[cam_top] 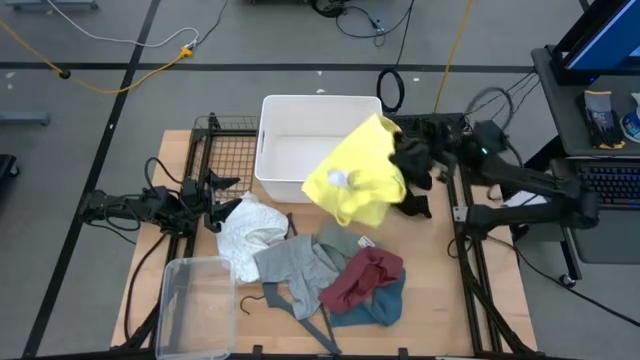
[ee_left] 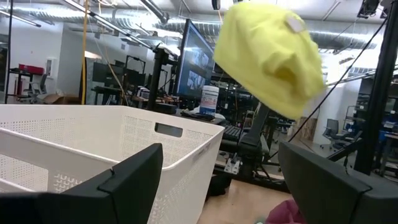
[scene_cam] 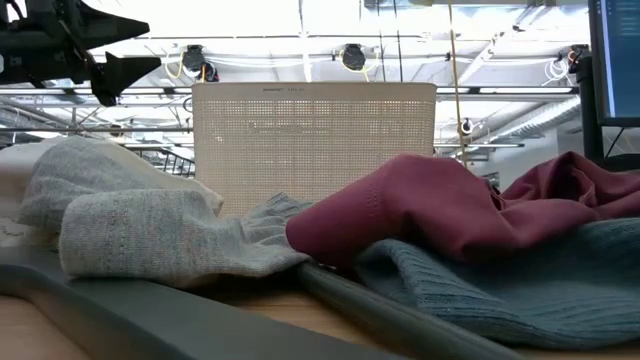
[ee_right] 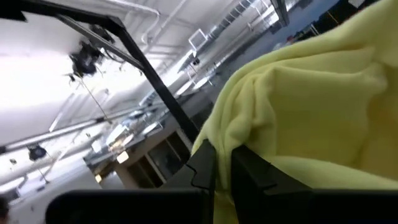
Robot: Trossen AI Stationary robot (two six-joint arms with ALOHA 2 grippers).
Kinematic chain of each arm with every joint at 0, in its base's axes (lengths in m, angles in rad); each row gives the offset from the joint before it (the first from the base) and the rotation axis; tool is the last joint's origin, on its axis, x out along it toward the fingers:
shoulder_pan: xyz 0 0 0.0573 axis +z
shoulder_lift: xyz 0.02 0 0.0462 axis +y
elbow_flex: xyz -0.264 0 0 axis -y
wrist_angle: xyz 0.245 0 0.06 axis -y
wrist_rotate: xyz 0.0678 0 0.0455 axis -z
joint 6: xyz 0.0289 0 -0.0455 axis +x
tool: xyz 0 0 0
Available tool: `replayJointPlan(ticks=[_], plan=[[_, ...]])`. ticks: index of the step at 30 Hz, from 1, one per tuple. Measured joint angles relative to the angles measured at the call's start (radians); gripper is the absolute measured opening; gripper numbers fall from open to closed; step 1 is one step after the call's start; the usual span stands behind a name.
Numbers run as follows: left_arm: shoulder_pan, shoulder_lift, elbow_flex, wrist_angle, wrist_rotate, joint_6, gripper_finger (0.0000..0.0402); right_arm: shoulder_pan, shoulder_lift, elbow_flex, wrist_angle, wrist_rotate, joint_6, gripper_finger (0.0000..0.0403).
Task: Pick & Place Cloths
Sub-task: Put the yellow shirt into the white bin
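My right gripper [cam_top: 394,150] is shut on the yellow cloth [cam_top: 355,182], which is up in the air over the white bin's [cam_top: 320,110] near right corner. The cloth also shows in the left wrist view [ee_left: 270,56]. My left gripper [cam_top: 215,195] is open and empty at the table's left, beside the white cloth [cam_top: 250,230]. The grey [cam_top: 295,265], sage-green [cam_top: 345,240], maroon [cam_top: 365,278] and teal [cam_top: 378,308] cloths lie in a heap on the table's near half. A dark mass [cam_top: 413,205] under the right arm may be the black cloth. My right gripper pinches a bunched fold of the yellow cloth [ee_right: 219,149] between its two fingers [ee_right: 249,171], at the cloth's far right corner [cam_top: 385,128]. It comes in about level from the table's right. The cloth is lifted clear and spreads out slack toward the near left.
A clear plastic container [cam_top: 195,305] stands at the near left corner. A thin grey hanger [cam_top: 300,302] lies among the heap. A black wire rack [cam_top: 228,150] sits left of the bin. Metal frames run along both table sides.
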Motion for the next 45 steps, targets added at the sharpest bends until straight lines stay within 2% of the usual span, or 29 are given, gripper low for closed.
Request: replayJointPlan(ticks=[8,14,21,25,33,45], plan=[[0.000,0.000,0.000,0.000,0.000,-0.001,0.0324,-0.155,0.285,0.325,-0.079,-0.240,-0.102,0.0017],[0.000,0.000,0.000,0.000,0.001,-0.001,0.0324,-0.234,0.445,0.482,-0.133,-0.278,-0.199,0.0017],[0.000,0.000,0.000,0.000,0.002,-0.002,0.0324,-0.297,0.559,0.498,-0.148,-0.275,-0.271,0.0017],[0.000,0.000,0.000,0.000,0.002,-0.002,0.0324,-0.303,0.614,0.498,-0.184,-0.267,-0.353,0.0017],[0.000,0.000,0.000,0.000,0.003,-0.002,0.0324,-0.299,0.702,0.498,-0.398,-0.203,-0.515,0.0017],[0.000,0.000,0.000,0.000,0.003,0.003,0.0324,-0.245,0.738,0.497,-0.754,0.056,-0.683,0.0017]])
